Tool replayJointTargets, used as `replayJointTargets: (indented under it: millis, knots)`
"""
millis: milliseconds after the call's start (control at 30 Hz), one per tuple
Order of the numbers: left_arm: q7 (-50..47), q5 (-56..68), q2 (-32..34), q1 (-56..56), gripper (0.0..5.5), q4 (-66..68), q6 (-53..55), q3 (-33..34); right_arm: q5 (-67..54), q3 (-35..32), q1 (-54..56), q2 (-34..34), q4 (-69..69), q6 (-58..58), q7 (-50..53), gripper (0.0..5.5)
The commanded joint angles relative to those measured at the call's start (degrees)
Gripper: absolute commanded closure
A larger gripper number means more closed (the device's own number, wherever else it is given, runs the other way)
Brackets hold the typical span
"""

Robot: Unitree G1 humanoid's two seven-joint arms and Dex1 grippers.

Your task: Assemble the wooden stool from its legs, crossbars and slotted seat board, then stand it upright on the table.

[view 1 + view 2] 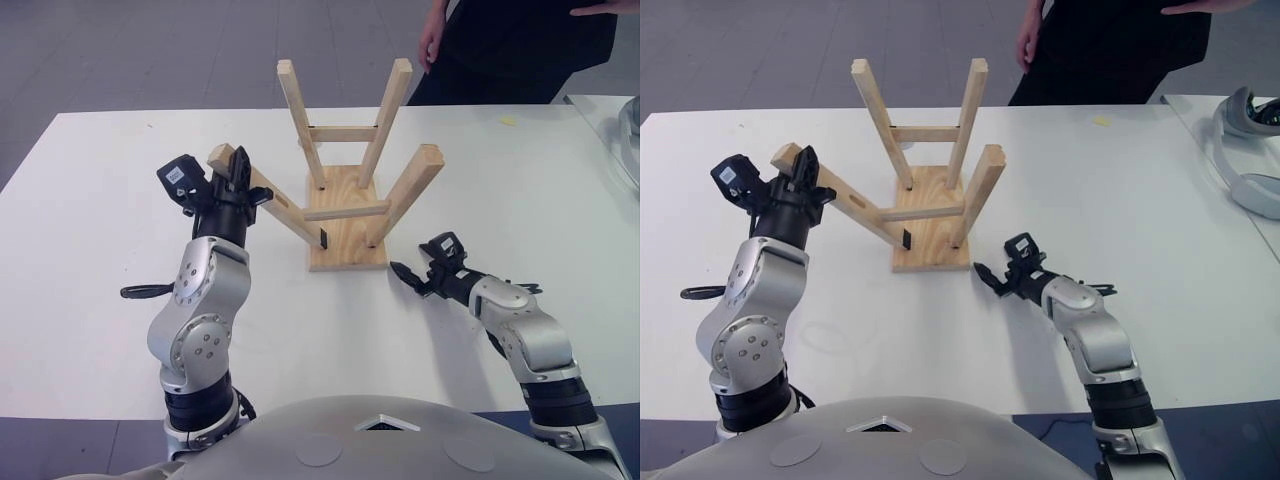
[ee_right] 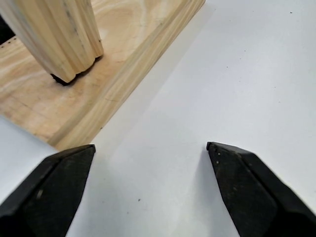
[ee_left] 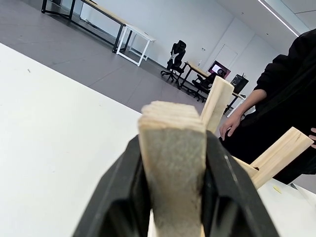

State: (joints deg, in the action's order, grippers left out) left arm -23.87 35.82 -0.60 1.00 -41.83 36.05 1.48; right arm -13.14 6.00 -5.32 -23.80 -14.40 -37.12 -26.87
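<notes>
The upturned stool (image 1: 346, 211) rests on its seat board (image 1: 347, 256) in the middle of the white surface (image 1: 100, 200), legs up. The left gripper (image 1: 237, 168) has its jaws clamped on the tip of the splayed leg (image 1: 283, 212). The right gripper (image 2: 150, 163), jaws spread wide and holding nothing, sits just beside the board's corner.

Grey floor (image 3: 89, 69), white walls (image 3: 168, 19), long desks (image 3: 106, 13) and black office chairs (image 3: 175, 53) under a ceiling light strip (image 3: 279, 19).
</notes>
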Motion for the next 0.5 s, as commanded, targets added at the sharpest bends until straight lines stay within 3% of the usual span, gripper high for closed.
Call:
replayJointTargets:
  millis: [33,167,500]
  knots:
    - [1.8,-4.5,3.2,1.0,4.48,-0.3,3.3,-3.9,0.7,0.2,0.6,-0.2,0.1,0.2,0.1,1.27]
    - [4.0,-7.7,4.7,0.6,4.48,-1.6,3.8,-6.9,0.7,0.0,0.4,-0.2,-0.2,-0.1,0.3,1.27]
    - [5.9,-10.6,4.2,-0.1,4.48,-1.0,4.8,-6.8,0.8,0.0,0.3,0.2,-0.3,0.1,0.8,1.27]
